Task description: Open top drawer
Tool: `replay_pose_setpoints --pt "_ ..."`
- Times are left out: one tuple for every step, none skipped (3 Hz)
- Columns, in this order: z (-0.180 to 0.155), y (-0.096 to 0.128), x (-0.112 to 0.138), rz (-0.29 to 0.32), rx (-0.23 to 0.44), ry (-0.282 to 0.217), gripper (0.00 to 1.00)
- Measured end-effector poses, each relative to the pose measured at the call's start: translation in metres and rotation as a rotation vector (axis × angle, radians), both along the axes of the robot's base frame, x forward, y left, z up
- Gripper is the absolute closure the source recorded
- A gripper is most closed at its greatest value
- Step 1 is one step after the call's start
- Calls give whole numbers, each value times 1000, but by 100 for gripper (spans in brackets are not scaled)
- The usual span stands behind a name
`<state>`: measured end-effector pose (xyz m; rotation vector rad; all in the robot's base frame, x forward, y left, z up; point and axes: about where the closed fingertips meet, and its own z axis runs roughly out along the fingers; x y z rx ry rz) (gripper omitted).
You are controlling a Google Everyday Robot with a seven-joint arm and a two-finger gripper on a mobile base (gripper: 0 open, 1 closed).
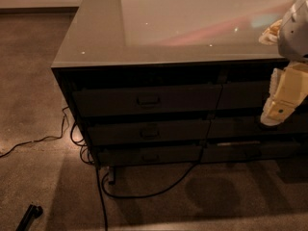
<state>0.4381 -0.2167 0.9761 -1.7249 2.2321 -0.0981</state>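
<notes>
Dark grey-brown top drawer (185, 99) is sitting just under the counter's (96, 28) overhang, with the gripper (275, 111) hanging off to its right.

The top drawer is occupying the upper left slot of the cabinet front, looking closed as far as can be told; its small metal handle (148, 100) is showing at the centre of the front; two lower drawers (149, 132) are stacking beneath it; the cream gripper is pointing downward in front of the right-hand column of fronts, well apart from the handle and touching nothing visible; whether it is wide or narrow cannot be told; the pale arm (294, 25) is reaching in over the counter's right corner; the glossy top is reflecting pinkish light; a black cable (144, 194) is looping across the brown floor (33, 81) below the cabinet.
</notes>
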Motion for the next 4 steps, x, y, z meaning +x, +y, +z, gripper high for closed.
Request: replay_pose_setpoints --pt "0 0 0 0 0 0 0" --pt "-4 4 8 33 -6 -2 0" --pt "-19 21 23 152 -74 41 0" --pt "-17 22 24 150 -72 28 0"
